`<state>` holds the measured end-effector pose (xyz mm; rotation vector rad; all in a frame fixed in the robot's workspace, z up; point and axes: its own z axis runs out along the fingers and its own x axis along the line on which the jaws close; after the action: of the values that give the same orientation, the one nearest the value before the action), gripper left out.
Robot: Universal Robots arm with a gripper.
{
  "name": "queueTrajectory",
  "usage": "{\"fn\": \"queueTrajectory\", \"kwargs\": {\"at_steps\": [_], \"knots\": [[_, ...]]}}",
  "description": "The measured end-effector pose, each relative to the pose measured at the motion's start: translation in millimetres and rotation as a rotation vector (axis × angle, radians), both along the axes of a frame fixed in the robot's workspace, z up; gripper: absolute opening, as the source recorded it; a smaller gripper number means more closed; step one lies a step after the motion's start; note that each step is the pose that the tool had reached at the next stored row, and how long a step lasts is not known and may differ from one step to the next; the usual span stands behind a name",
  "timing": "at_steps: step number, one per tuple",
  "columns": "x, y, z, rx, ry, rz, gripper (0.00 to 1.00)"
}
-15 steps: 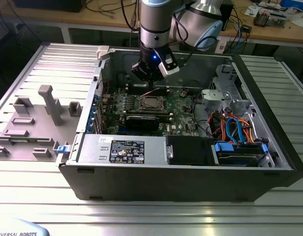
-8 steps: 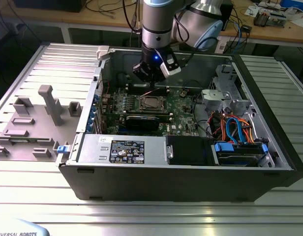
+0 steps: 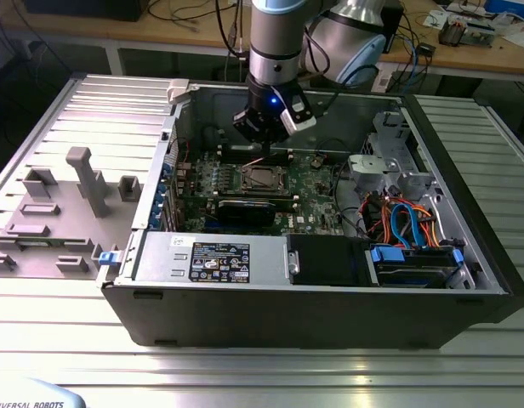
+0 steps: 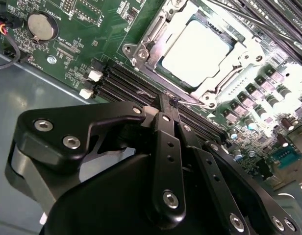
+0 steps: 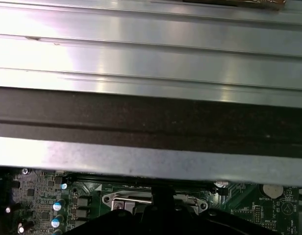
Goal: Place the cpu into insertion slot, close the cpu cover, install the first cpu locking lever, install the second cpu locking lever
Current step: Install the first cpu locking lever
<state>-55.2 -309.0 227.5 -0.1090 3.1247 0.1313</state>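
Observation:
The cpu point(image 4: 194, 51), with its shiny silver top, lies flat in the insertion slot point(image 3: 260, 177) on the green motherboard. The cpu cover point(image 4: 152, 35) is down over it, and the chip shows through the cover's window. A thin metal locking lever point(image 4: 192, 99) runs along the socket edge nearest my fingers. My gripper point(image 4: 169, 103) is shut, its black fingers pressed together, with the tips right at that lever and the socket's edge. In the exterior view the gripper point(image 3: 260, 151) hangs just behind the socket inside the open computer case. The first wrist view shows the socket point(image 5: 141, 199) beyond the gripper's dark body.
Black memory slots point(image 4: 124, 78) lie between my gripper and the socket, and a coin battery point(image 4: 42, 25) sits beyond them. A black graphics card point(image 3: 245, 210), a power supply point(image 3: 211, 257) and a cabled drive cage point(image 3: 407, 225) crowd the case. Grey fixtures point(image 3: 83, 183) stand on the table at the exterior view's left.

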Motion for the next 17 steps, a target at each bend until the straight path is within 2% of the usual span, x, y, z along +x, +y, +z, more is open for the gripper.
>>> {"fn": "queueTrajectory", "kwargs": {"at_steps": [1,2,4,10,17], "knots": [[0.6,0.0,-0.4,0.0,0.0,0.0,0.11],[4.5,0.4,-3.9,-0.0008,-0.0002,0.0,0.11],[12.5,1.0,-22.5,-0.0051,-0.0001,0.0,0.11],[12.6,1.0,-21.5,-0.0061,-0.0001,0.0,0.11],[12.6,0.8,-28.9,-0.0101,0.0003,0.0,0.11]]}}
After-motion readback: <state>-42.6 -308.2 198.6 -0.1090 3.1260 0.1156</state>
